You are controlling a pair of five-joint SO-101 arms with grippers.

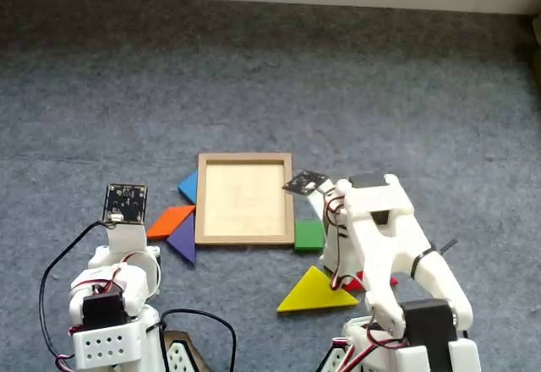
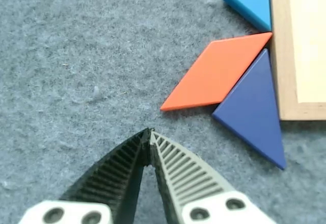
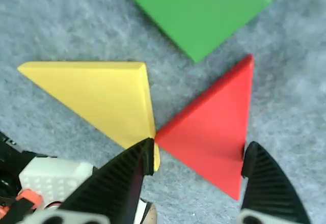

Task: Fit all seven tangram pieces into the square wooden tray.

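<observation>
The square wooden tray (image 1: 203, 199) lies at the table's middle with nothing in it. Against its left side lie a blue triangle (image 1: 188, 187), an orange parallelogram (image 1: 172, 221) and a dark blue triangle (image 1: 183, 237). A green square (image 1: 308, 235) touches its lower right corner, with a yellow triangle (image 1: 316, 292) nearer the front. My right gripper (image 3: 198, 155) stands open, its fingers either side of the red triangle (image 3: 216, 132), beside the yellow triangle (image 3: 99, 96) and green square (image 3: 201, 10). My left gripper (image 2: 149, 138) is shut, empty, short of the orange parallelogram (image 2: 216, 74) and dark blue triangle (image 2: 254, 109).
The table is covered in grey carpet (image 1: 270, 76), bare across the back and both sides. A black cable (image 1: 199, 317) loops at the front between the two arm bases. The tray's rim (image 2: 280, 56) runs along the orange and blue pieces.
</observation>
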